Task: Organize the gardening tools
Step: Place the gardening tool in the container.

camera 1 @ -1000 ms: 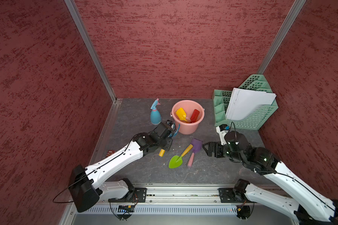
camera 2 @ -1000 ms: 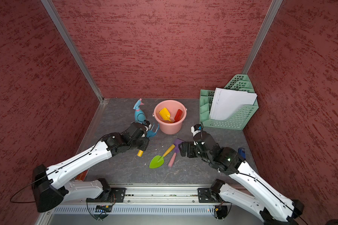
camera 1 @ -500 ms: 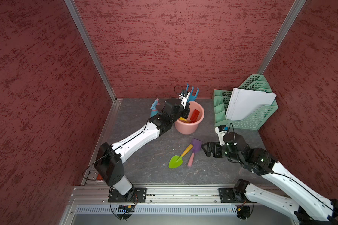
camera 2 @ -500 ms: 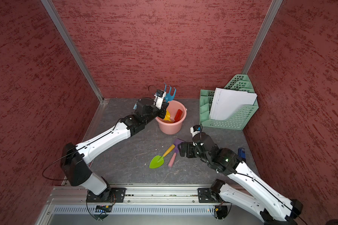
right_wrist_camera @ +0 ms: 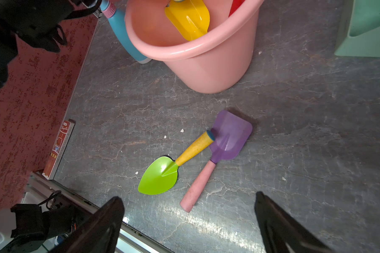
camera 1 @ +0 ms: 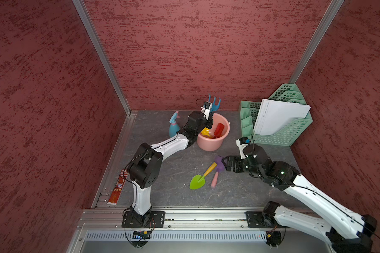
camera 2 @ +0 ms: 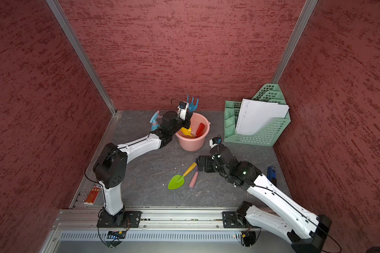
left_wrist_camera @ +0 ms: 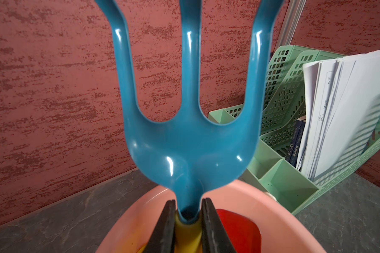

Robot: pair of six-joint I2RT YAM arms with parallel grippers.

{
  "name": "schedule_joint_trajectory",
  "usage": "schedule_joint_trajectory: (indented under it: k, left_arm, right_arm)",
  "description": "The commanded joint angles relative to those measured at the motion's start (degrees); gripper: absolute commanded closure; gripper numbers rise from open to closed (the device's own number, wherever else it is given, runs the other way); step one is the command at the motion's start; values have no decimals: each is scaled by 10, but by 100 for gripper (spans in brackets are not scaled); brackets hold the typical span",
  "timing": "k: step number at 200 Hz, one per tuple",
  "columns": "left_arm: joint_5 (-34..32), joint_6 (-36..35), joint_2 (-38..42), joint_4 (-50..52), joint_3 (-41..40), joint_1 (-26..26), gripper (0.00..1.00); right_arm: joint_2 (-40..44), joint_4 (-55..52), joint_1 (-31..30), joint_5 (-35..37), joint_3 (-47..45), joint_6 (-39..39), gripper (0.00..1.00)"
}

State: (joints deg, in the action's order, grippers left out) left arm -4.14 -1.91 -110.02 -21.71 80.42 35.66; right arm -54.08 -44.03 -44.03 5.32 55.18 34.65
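Observation:
My left gripper (left_wrist_camera: 188, 203) is shut on the yellow handle of the blue fork (left_wrist_camera: 189, 142), just below its head. It holds the fork tines-up over the pink bucket (camera 1: 213, 144), as both top views show (camera 2: 192, 103). A yellow scoop (camera 1: 205, 132) and a red trowel (camera 1: 219, 129) lie in the bucket. The green trowel (right_wrist_camera: 158, 175) and the purple spade (right_wrist_camera: 228, 135) lie side by side on the grey floor in front of the bucket. My right gripper (right_wrist_camera: 188, 196) hangs open by the spade's purple blade. A blue spray bottle (camera 1: 173, 127) stands left of the bucket.
A green mesh file rack (camera 1: 290, 131) holding white papers stands at the back right. A red packet (camera 1: 117, 188) lies along the left rail. A small blue object (camera 2: 271, 173) lies by the right wall. Red walls close three sides.
My left arm has lifted the blue fork from the floor near the spray bottle up over the bucket and now holds it there. The right arm has barely moved.

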Motion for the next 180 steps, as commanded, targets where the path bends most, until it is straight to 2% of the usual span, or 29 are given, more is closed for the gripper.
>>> schedule_joint_trajectory:
  k: [1, 23, 31, 50, 63, 73, 89, 113, 134, 180]
  left_arm:
    - [0, 16, -8, -95, -25, -2, 100]
    - [-11, 21, -12, -115, -45, -2, 99]
    - [-11, 22, -12, -120, -51, -2, 88]
    - [-13, 24, -5, -127, -67, -2, 47]
    - [-14, 26, 8, -126, -77, -1, 24]
    - [-15, 27, 21, -124, -87, 1, 13]
    - [-21, 17, 52, -105, -101, 10, 2]
    - [-46, -22, 120, -62, -136, 44, 0]
    - [-79, -42, 193, 23, -173, 82, 0]
    - [-130, -12, 336, 243, -242, 160, 1]
  right_arm:
    - [-10, 31, 9, -2, 5, -10, 2]
    - [-17, 36, 12, -8, 5, -6, 2]
    - [-18, 37, 12, -8, 4, -5, 2]
    - [-16, 39, 13, -9, 0, 0, 1]
    - [-13, 39, 13, -8, -4, 3, 1]
    - [-10, 39, 14, -8, -5, 5, 2]
    - [-4, 36, 15, -6, -8, 8, 2]
    - [13, 24, 18, 3, -10, 12, 2]
    - [36, 10, 19, 10, -11, 17, 1]
    - [79, -22, 22, 16, -20, 27, 2]
